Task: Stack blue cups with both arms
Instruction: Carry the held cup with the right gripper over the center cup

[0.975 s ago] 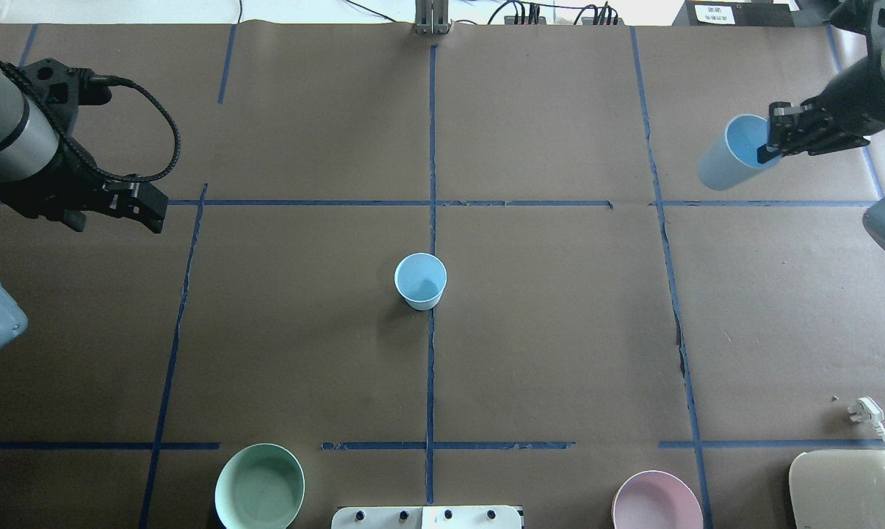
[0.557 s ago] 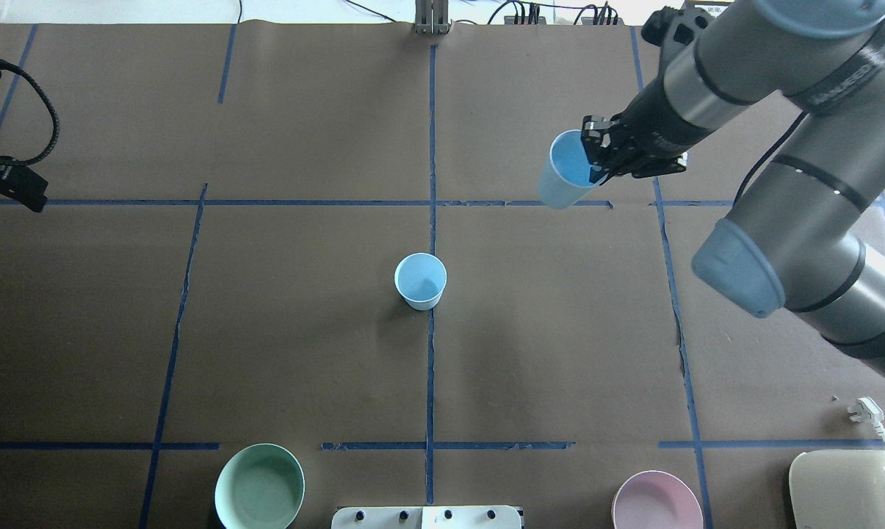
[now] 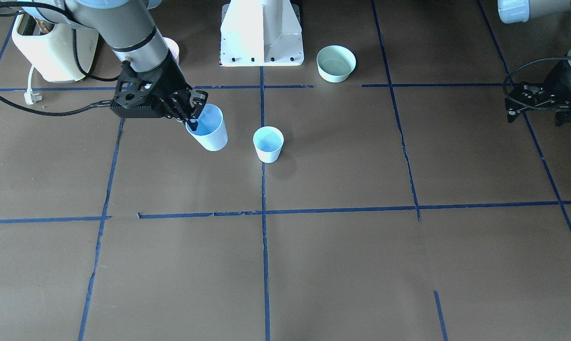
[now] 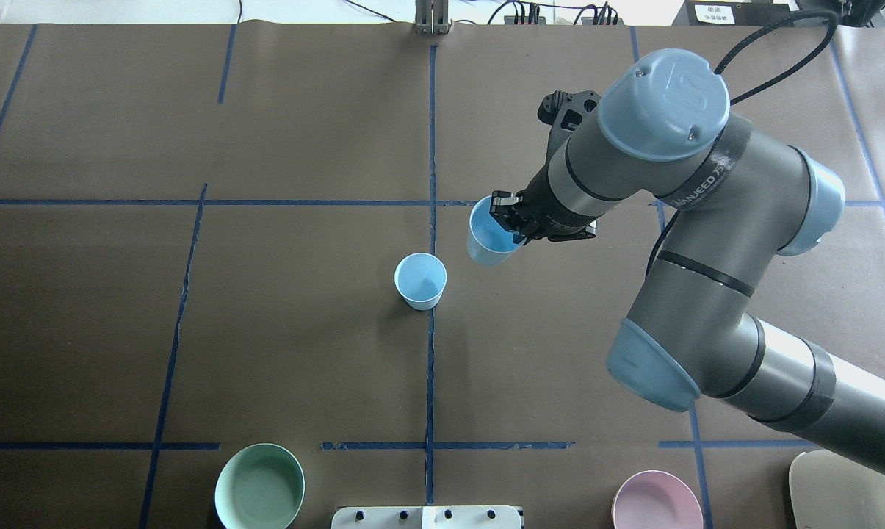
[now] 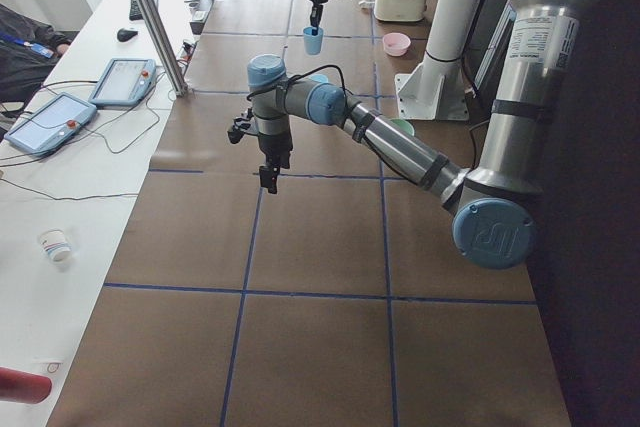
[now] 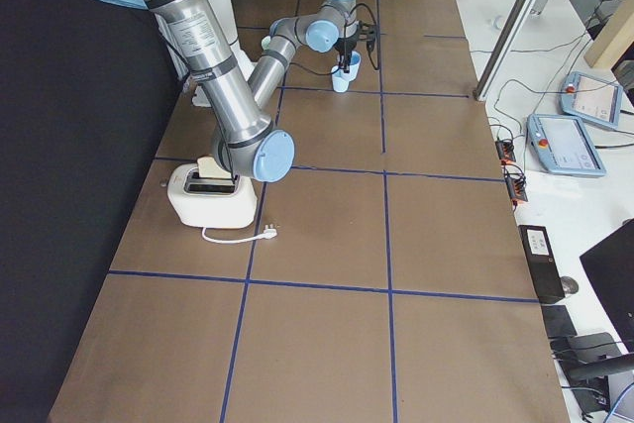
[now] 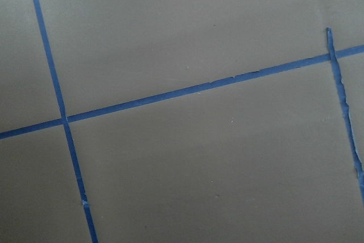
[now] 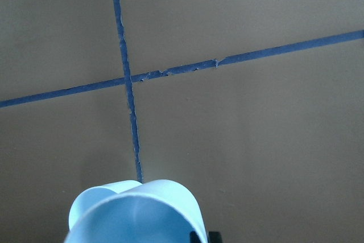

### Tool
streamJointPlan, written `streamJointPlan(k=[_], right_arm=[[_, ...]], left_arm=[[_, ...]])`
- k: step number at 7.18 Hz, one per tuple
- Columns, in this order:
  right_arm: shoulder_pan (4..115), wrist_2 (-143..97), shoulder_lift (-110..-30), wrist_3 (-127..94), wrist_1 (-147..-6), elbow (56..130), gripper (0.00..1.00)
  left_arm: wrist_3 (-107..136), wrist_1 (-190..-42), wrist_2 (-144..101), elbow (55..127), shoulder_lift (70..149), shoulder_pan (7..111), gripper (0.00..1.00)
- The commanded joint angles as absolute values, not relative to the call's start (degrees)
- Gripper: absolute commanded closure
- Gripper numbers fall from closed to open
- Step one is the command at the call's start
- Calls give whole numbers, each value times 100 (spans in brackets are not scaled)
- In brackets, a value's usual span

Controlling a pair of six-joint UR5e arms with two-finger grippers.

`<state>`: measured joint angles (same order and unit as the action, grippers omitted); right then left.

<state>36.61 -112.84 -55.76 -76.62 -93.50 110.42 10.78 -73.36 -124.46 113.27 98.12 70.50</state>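
Pale-blue held cup tilted, just beside standing cup | right arm bent over bench, right fingers clamped on held cup's rim | left arm well apart from standing cup, left fingers: open wide, empty

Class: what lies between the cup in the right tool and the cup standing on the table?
Only bare brown table covering separates the held cup in the right tool from the standing cup, seen clearly in the overhead view.

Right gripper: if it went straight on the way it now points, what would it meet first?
Probably the table: the right gripper points down, tilted, and its wrist view shows that, blue tape and the standing cup partly behind the held cup. The held cup would touch first; the standing cup looks off-line.
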Motion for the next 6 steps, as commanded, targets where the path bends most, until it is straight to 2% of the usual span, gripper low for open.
streamJointPlan(k=[1,6], right_arm=[[3429,-11084,-4909,-7716,-9692,10647,100],[3006,-10618,-4527,-7849,-9677,10081,100]], left_arm=[[1046,-7452,-12454,11312,9695,7066,0],[1046,-7462,-12454,11312,9659,7084,0]])
